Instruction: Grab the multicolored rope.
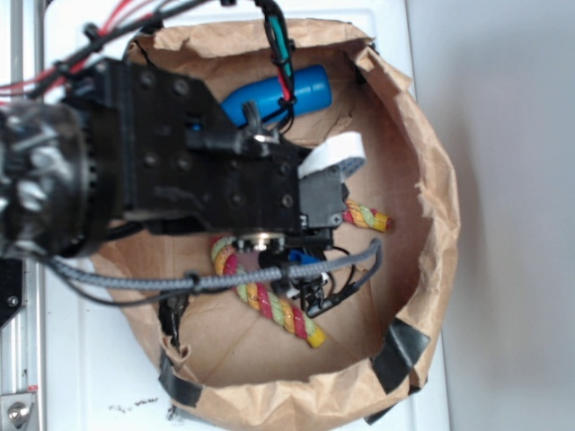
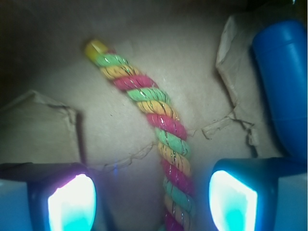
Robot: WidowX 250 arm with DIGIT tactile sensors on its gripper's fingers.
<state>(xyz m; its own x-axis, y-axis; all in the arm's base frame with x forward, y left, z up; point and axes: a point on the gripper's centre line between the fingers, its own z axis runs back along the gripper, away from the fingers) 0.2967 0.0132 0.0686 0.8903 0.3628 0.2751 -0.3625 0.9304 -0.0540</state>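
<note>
From the outside view, the multicolored rope lies bent on the floor of the brown paper bag, right under the gripper, with the blue bottle up near the back wall, so the arm should go straight down and stay off the tall paper sides. In the wrist view the two fingers are apart with the rope between them and bare paper on both sides. I think it should drop lower and then squeeze, keeping away from the bottle on the right.

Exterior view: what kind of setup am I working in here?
Likely a lab bench rig, not a home. A rolled-down brown paper bag, patched with black tape, sits on a white tabletop as a bin holding the multicolored rope and a blue bottle.
</note>
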